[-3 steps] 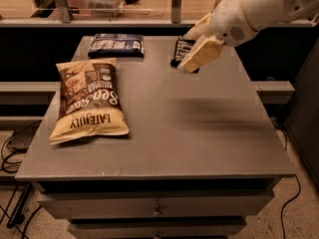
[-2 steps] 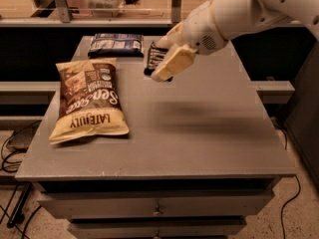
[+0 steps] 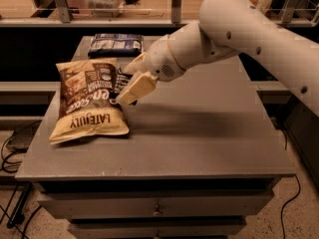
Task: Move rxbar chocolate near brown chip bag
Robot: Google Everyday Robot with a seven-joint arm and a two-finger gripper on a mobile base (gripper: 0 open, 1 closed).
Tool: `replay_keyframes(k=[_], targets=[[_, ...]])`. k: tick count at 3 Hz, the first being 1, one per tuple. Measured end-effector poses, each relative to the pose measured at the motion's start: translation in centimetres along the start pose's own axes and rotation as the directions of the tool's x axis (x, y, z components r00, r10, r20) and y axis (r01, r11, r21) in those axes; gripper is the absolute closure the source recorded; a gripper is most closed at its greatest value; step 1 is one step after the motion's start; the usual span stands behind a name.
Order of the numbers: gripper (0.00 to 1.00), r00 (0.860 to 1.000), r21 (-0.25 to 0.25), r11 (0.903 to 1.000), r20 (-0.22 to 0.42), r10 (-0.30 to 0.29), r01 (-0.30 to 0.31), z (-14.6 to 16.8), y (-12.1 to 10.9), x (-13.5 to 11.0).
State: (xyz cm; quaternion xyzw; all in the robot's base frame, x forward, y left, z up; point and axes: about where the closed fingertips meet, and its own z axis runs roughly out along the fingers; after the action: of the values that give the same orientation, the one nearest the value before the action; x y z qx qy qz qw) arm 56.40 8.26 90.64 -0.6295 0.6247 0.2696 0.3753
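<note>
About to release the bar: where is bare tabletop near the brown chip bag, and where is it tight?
Bare tabletop runs from the brown chip bag to the table's picture-right edge, and along the front edge. Crowded: where the end effector, holding the rxbar chocolate, hangs at the bag's picture-right side, and the gap between bag and dark blue packet behind.

The grey table is carrying two things directly. The brown chip bag is lying flat on its left half with the tan end pointing toward the near edge, and a dark blue packet is resting at the far edge, left of centre. The gripper is hovering at the bag's right edge, pinching the black snack bar.
</note>
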Motion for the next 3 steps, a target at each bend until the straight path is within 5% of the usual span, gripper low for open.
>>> replay_keyframes(k=[2,3], targets=[[0.05,0.999,-0.032,0.9982,0.016,0.051,-0.051,3.5,0.8,0.5],[0.00,0.999,-0.034,0.9983,0.016,0.049,-0.048,3.6,0.9,0.4]])
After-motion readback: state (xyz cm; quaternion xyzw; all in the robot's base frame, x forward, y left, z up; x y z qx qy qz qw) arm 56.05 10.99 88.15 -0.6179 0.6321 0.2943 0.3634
